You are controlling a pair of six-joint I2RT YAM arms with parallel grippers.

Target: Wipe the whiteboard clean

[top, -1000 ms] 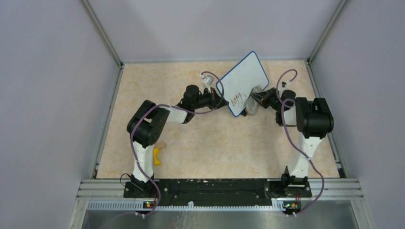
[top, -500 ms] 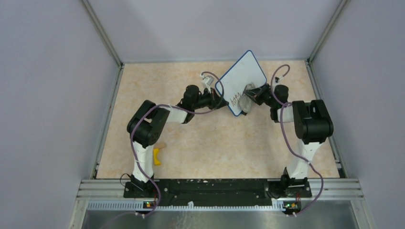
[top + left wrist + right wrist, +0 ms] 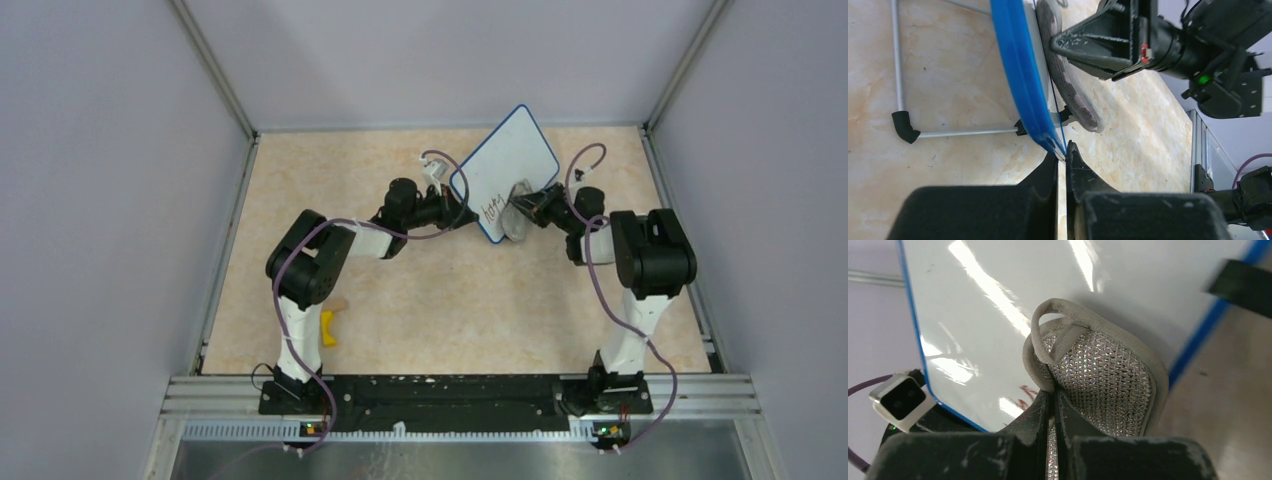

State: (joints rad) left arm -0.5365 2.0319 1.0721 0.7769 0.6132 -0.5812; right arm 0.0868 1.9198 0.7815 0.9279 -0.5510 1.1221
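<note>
A small blue-framed whiteboard [image 3: 505,165] stands tilted on a wire stand at the table's far middle, with red writing [image 3: 493,209] near its lower left edge. My left gripper [image 3: 461,211] is shut on the board's lower corner; in the left wrist view its jaws [image 3: 1064,156] pinch the blue frame [image 3: 1020,70]. My right gripper [image 3: 533,207] is shut on a grey sparkly eraser pad [image 3: 518,214], pressed flat against the board's lower right. In the right wrist view the pad [image 3: 1103,380] covers the white surface [image 3: 1013,295], with red marks [image 3: 1024,397] left of my gripper [image 3: 1053,392].
A yellow marker [image 3: 327,327] lies on the table beside the left arm's base. The board's wire stand [image 3: 898,95] rests on the beige table. Grey walls enclose the table on three sides.
My right gripper moved the pad up and left across the board, then slightly back down toward the lower edge. The left gripper held still, but the board shifted slightly left.
</note>
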